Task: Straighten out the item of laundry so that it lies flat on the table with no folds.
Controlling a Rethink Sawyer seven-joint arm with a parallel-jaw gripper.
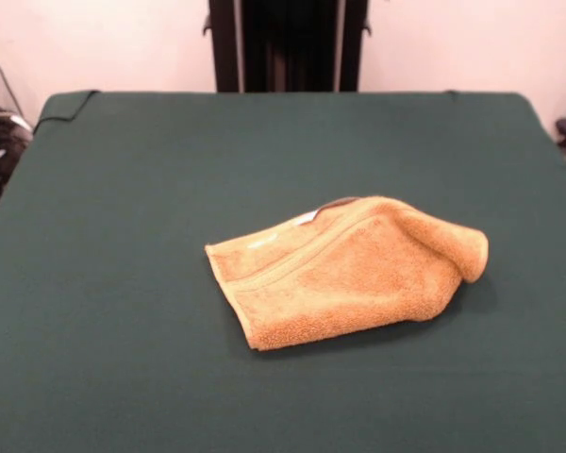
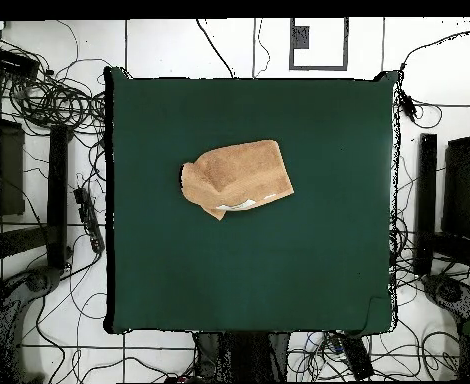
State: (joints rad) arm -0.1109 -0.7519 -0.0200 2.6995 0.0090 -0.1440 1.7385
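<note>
The orange-tan terry towel [image 1: 344,274] lies folded over on itself near the middle of the dark green table [image 1: 123,283]. Its right end curls up into a rounded hump. A flat woven band runs along its left part, and a small white label [image 1: 305,218] peeks out at its far edge. In the overhead view the towel [image 2: 239,175] lies a little above the middle of the table [image 2: 309,270], with its folded hump at the left. No gripper or arm shows in the front view.
The robot's black pedestal [image 1: 288,45] stands at the table's far side. Cables and black equipment [image 2: 39,100] lie on the floor around the table. The green cloth spreads wide on every side of the towel.
</note>
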